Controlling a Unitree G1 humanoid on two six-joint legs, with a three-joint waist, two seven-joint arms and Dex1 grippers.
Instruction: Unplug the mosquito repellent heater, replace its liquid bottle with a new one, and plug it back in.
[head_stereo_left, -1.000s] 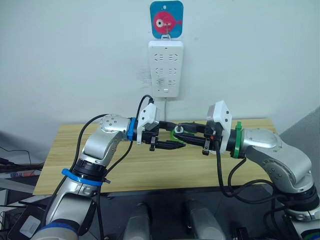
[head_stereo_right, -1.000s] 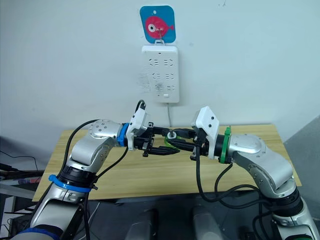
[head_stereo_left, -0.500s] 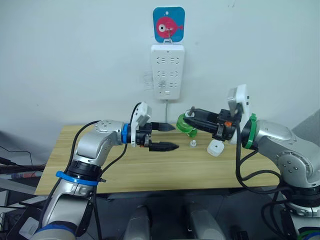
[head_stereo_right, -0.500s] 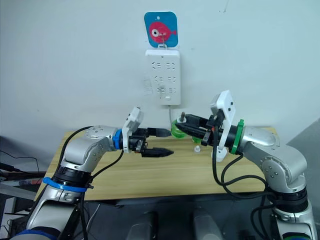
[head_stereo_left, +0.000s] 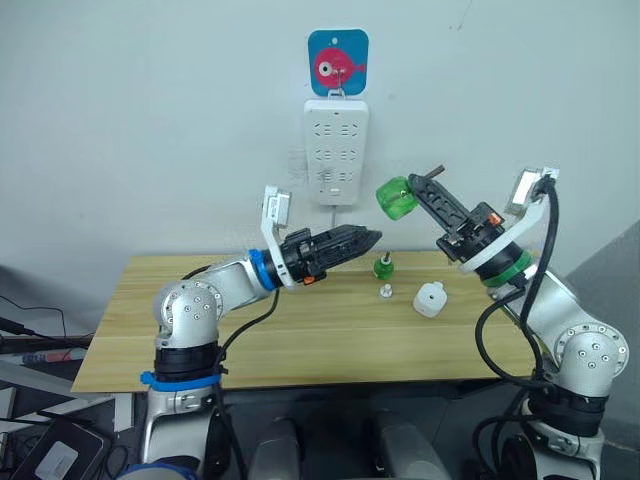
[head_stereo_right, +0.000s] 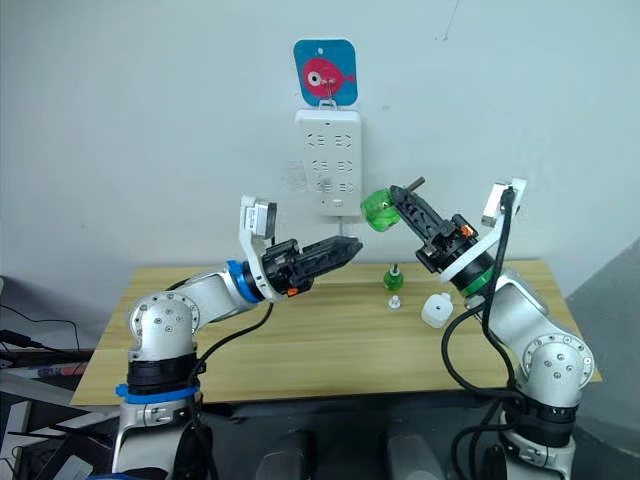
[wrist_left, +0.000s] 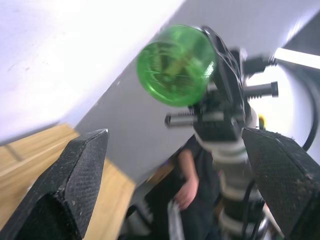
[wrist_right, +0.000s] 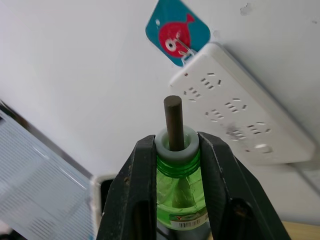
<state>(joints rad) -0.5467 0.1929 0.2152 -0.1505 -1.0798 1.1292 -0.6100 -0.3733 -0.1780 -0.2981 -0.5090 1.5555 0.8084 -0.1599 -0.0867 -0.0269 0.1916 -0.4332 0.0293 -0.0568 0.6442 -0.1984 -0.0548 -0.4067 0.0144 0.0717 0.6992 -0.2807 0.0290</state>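
My right gripper (head_stereo_left: 418, 197) is raised in front of the wall and shut on the neck of a green liquid bottle (head_stereo_left: 396, 197) with a dark wick (wrist_right: 173, 120) sticking out. The same bottle (wrist_left: 176, 65) hangs in the air beyond my left gripper (wrist_left: 175, 137), which is open with nothing between its fingers. That left gripper (head_stereo_left: 366, 238) points toward the right arm, a little below the held bottle. The white mosquito repellent heater (head_stereo_left: 430, 299) lies on the wooden table (head_stereo_left: 250, 335). A second green bottle (head_stereo_left: 382, 266) stands near it, next to a small white cap (head_stereo_left: 384, 291).
A long white power strip (head_stereo_left: 336, 150) hangs on the wall under a blue fish hook (head_stereo_left: 338, 62), just left of the held bottle. A person (wrist_left: 192, 180) is in the background of the left wrist view.
My right arm has lifted the green bottle up and tilted it toward the power strip. My left arm has swung upward and to the right. The heater still lies on the table.
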